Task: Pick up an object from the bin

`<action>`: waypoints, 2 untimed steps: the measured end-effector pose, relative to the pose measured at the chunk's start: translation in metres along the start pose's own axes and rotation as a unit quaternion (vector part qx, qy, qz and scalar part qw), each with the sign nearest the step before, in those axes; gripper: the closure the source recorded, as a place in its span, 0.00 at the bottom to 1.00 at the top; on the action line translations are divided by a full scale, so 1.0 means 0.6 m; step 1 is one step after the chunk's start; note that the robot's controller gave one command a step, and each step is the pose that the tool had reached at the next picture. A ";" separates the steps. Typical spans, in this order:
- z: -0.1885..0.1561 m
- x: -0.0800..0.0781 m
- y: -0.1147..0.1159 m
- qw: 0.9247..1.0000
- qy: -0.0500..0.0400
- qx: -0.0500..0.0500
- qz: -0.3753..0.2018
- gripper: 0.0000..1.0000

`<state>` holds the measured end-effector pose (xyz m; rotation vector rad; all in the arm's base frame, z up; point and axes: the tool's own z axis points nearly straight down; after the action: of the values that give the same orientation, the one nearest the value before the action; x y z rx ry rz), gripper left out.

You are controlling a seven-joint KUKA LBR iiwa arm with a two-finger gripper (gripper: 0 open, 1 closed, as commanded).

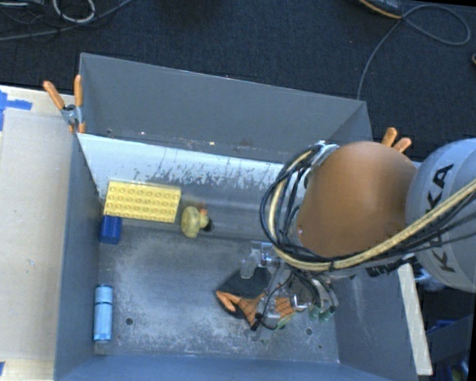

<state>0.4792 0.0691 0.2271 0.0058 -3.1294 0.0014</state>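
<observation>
My gripper [280,299] is low in the right part of the bin, under the orange wrist cover and its cables. Right at its left side lies a black thing with orange ends [237,296] on the bin floor, partly hidden by the gripper. I cannot see whether the gripper touches it. A small yellow-green lump [193,220] lies farther up and to the left, near the back wall.
A yellow studded plate [141,202] leans at the back left, with a small blue block [111,229] just below it. A light-blue cylinder [103,313] lies along the left wall near the front. The arm covers the bin's right side.
</observation>
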 end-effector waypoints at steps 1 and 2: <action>-0.007 -0.002 -0.001 1.000 -0.004 -0.001 0.002 0.00; 0.137 -0.021 -0.086 1.000 -0.005 0.000 0.003 0.00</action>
<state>0.4908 0.0174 0.1450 -0.0040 -3.1397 -0.0001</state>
